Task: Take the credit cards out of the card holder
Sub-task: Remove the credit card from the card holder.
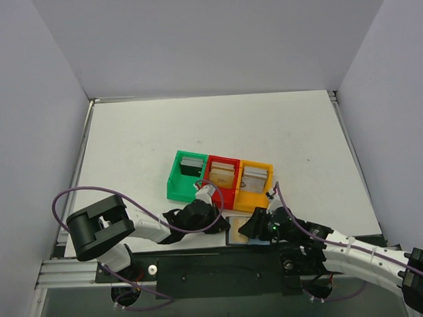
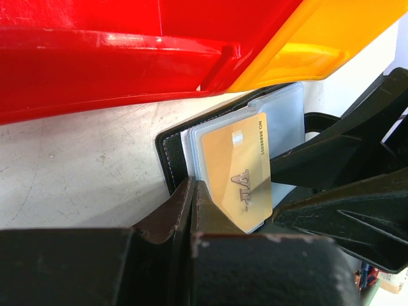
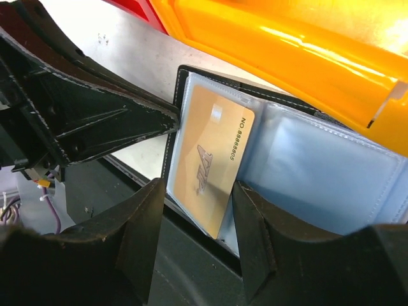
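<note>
1. Black-bordered card holder (image 3: 306, 159) with clear sleeves lies open on the white table (image 1: 196, 124), at its near edge, just in front of the red and orange boxes of the plastic tray (image 1: 174, 189).
2. At the card holder's left sleeve sits 1 gold card (image 3: 213, 153) marked VIP, skewed against the sleeve.
3. My left hand (image 2: 192, 191) has its 2 fingers pressed together, their tips touching the card holder's left black border. I cannot tell whether the border is nipped between them.
4. My right hand (image 3: 199, 191) has its fingers partly spread, 1 on each side of the gold card's near end and close to its long edges. I cannot tell whether they squeeze it.
5. The tray's 3 joined boxes each hold a card: a grey card (image 1: 191, 165) in the green box, a tan card (image 1: 223, 173) in the red, a pale card (image 1: 252, 174) in the orange.
</note>
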Robot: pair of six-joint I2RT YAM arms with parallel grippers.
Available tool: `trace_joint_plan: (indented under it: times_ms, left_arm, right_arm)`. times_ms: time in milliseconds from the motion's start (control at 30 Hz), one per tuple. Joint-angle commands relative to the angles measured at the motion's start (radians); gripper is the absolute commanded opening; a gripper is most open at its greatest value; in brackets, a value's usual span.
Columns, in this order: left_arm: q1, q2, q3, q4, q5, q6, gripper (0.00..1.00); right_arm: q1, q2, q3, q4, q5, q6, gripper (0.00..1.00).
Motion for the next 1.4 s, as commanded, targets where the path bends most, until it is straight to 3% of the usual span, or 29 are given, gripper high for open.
trace_joint_plan:
  times_ms: [0,633,900,1067,1367]
  left_arm:
    - [0.005,0.025,-0.014,-0.062,-0.016,0.032,0.0]
    - [0.005,0.028,-0.003,-0.075,-0.013,0.038,0.0]
    - [0.005,0.029,-0.002,-0.074,-0.013,0.037,0.0]
    - [0.004,0.031,-0.003,-0.074,-0.014,0.035,0.0]
    - [0.007,0.026,-0.013,-0.074,-0.016,0.028,0.0]
  right_arm:
    - [-0.006,-0.046,-0.024,0.052,-0.009,0.02,0.42]
    - [-0.022,-0.076,-0.046,0.005,0.006,0.033,0.13]
    - [-0.028,-0.119,-0.05,-0.024,0.011,0.037,0.1]
    - [-0.028,-0.113,-0.05,-0.024,0.009,0.033,0.02]
    - [-0.031,-0.159,-0.049,-0.081,0.015,0.031,0.0]
